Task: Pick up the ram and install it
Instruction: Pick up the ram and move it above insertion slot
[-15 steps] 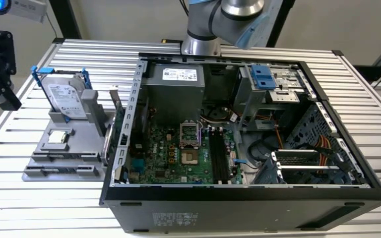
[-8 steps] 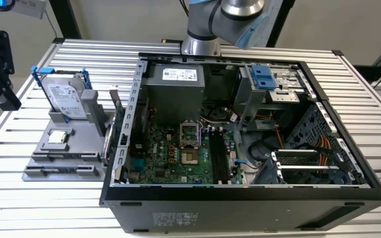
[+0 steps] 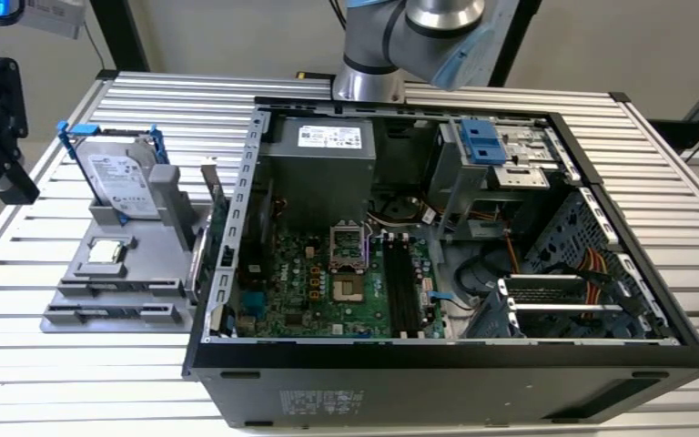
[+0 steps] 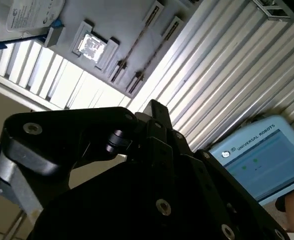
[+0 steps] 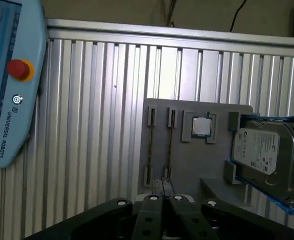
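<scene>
Two thin ram sticks stand on edge side by side in the grey holder (image 5: 197, 107): one ram (image 5: 151, 145) and a second ram (image 5: 170, 142), also seen as ram sticks (image 4: 146, 50) in the second wrist view. My gripper (image 5: 163, 186) hovers above the table just short of the sticks' near ends, shut, with nothing in it. In the exterior view the black gripper (image 3: 12, 182) hangs at the exterior view's left, beside the holder (image 3: 119, 291). The open computer case (image 3: 252, 228) shows black memory slots (image 3: 400, 291) on its board.
On the holder a square silver processor chip (image 5: 202, 126) lies beside the sticks, and a hard drive (image 5: 259, 150) in a blue frame stands past it. A light-blue teach pendant (image 5: 7, 75) is held in a person's hand at the edge of the ribbed metal table (image 5: 97, 125). The arm's base (image 3: 368, 82) stands behind the case.
</scene>
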You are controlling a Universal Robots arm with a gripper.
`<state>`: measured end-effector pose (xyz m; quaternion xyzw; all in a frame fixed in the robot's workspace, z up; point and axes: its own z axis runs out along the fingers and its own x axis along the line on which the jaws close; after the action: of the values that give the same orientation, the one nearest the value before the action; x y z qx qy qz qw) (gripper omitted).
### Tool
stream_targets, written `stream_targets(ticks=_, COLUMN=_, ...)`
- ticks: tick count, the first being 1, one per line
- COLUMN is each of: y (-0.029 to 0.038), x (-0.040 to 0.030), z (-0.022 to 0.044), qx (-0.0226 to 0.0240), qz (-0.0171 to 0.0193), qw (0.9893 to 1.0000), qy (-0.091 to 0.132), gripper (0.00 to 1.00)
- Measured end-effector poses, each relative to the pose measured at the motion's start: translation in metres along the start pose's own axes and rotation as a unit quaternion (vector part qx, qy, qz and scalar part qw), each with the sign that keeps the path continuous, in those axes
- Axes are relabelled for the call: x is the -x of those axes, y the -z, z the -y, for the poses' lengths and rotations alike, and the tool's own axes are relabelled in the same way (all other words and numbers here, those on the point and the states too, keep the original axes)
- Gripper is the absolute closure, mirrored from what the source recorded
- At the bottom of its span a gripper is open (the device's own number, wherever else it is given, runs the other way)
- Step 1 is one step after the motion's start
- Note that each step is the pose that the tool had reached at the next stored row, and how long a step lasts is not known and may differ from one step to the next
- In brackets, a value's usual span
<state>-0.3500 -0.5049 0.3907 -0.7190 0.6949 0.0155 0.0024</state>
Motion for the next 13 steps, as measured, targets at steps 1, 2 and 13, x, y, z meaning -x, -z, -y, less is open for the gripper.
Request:
stream_targets(ticks=1, y=0.0, x=0.0, z=0.0, qx=0.0, qz=0.0, qw=1.0, qy=-0.001, gripper=1.0)
stream_targets(ticks=2, y=0.0, x=0.0, z=0.0, qx=0.0, qz=0.0, qw=1.0, qy=-0.001, gripper=1.0)
stream_targets(ticks=13, y=-0.0002, x=-0.0001, z=0.0, qx=-0.0001, qz=0.0, qw=1.0, qy=-0.001, gripper=1.0)
